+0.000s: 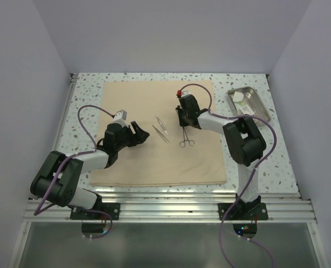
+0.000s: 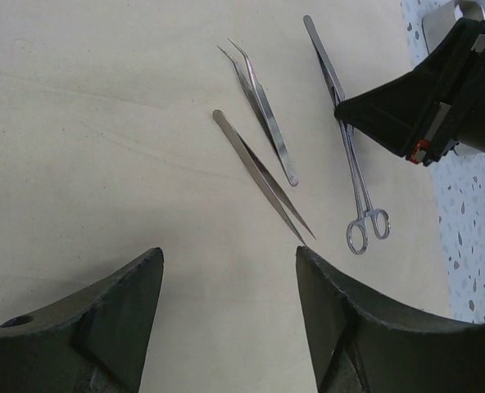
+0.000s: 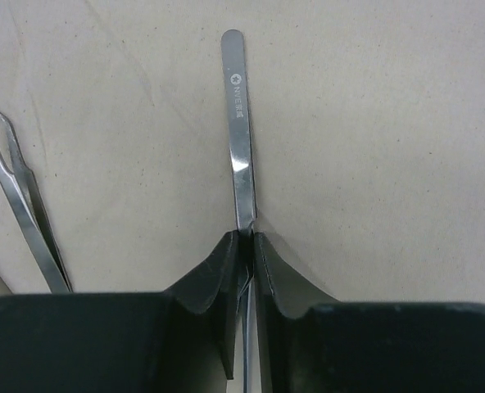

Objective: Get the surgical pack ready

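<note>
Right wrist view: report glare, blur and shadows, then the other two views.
Right wrist: cloth and tweezers sharp, glare patch on the steel, right gripper dark. Left wrist: hemostat crisp, left gripper soft-edged. Top external: even light, faint shadows, tray glinting.

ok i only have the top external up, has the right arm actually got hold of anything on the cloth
observer: yes, the right fingers are shut on a flat steel instrument.
operator: which end sticks out
observer: its rounded end, with small engraved lettering on it.
operator: and is the left holding anything
observer: no, the left fingers stand wide apart with nothing between them.
</note>
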### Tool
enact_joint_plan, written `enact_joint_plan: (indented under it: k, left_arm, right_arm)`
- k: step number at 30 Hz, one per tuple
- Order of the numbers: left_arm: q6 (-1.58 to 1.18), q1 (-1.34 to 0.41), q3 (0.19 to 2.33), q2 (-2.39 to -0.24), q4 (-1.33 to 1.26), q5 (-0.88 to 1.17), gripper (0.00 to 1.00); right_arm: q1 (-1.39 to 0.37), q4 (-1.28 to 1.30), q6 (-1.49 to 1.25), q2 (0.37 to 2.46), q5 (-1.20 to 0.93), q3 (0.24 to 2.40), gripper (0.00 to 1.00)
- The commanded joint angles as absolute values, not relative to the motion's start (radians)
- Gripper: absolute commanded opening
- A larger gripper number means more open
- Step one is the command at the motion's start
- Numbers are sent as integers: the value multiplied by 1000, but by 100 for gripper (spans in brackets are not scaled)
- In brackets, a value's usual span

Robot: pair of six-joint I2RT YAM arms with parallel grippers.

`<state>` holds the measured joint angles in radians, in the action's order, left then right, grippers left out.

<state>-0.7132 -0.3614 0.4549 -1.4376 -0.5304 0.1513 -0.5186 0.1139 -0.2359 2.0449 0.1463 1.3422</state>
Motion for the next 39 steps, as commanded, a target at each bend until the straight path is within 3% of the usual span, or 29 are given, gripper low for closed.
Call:
enact_joint_plan:
  k: [1,5,10,19,24,25,27,33,39]
  left_arm:
    - [-683,-368,491,-1440,-569,155,70]
    - [-683,-370,492,-1443,-569,156,70]
    - [-680,-373,494,-1443,-569,155,70]
    - [-675,-376,494,-1439,-563,152,70]
    - [-673,-377,500,-1447,-563,153,70]
    - [-673,-377,500,-1447,-561,152,70]
    - [-672,-377,500,-1443,-561,150,70]
    - [-667,-379,502,-1442,-560,150,70]
    - [-664,-379,505,-1447,-555,150,70]
  right_arm:
    - [-518,39,-236,1973,212,1283,13]
    - [-518,-23,-233,1896,241,1206,11]
    - [-518,-54,-224,1867,219,1173,16]
    - [-518,-120,-186,1822,28,1117,15]
    - [-522,-81,-179,1858,-11,1147,34]
    - [-522,-83,-181,1859,-6,1150,42]
    - [-523,-80,-184,1862,-3,1152,45]
    - [-526,-57,-192,1885,58,1172,46]
    - [-526,-18,-210,1942,84,1230,34]
